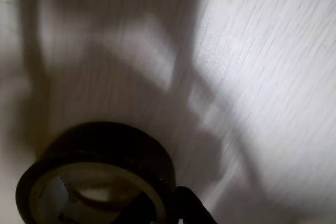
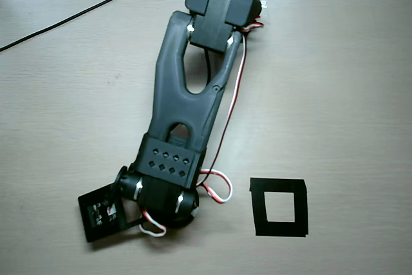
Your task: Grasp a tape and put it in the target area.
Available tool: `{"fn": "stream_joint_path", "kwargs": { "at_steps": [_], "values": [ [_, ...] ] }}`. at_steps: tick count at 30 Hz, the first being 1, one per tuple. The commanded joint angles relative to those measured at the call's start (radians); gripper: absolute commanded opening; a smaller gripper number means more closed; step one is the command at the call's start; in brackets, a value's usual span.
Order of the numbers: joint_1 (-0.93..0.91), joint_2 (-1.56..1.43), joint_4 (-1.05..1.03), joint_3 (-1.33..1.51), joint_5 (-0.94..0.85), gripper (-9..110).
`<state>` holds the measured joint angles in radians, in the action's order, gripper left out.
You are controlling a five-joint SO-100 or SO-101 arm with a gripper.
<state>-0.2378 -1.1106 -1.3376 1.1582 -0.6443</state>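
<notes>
1. Gripper (image 1: 176, 208): in the wrist view two dark finger tips show, at the bottom edge, one pressed against the outer wall of the tape. The other lies inside the roll's open centre near that wall. Whether the jaws are closed on the wall or merely beside it cannot be told. In the overhead view the gripper is hidden beneath the arm.
2. Tape (image 1: 100, 156): round roll, black outer ring, tan inner core, open centre. It occupies the lower left of the wrist view and lies on or close to the table; contact cannot be told. In the overhead view it is not visible, covered by the arm.
3. Arm (image 2: 187, 101): dark grey, stretched from the top of the overhead view down to lower left, well apart from the target area. Red and white wires (image 2: 222, 127) run along its side.
4. Camera board (image 2: 103, 214): black rectangular frame with a circuit board, at the arm's lower end, left of the target area.
5. Target area (image 2: 257, 207): square outline of black tape strips, bare middle, right of the arm's lower end.
6. Table (image 2: 347, 94): pale wood grain; a black cable (image 2: 84, 12) crosses its upper left.
</notes>
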Motion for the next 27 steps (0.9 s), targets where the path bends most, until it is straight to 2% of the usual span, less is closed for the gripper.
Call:
{"fn": "stream_joint_path", "kwargs": {
  "at_steps": [1, 6, 14, 20, 27],
  "values": [
    [0.009, -0.029, -0.055, -0.078, -0.009, 0],
    [0.089, -0.172, -0.158, -0.084, 0.009, 0],
    [0.360, -0.331, -0.253, -0.080, 0.120, 0],
    [0.500, -0.258, -0.252, -0.120, 0.164, 0],
    [0.526, -0.064, -0.238, -0.258, 0.152, 0]
  ]
}}
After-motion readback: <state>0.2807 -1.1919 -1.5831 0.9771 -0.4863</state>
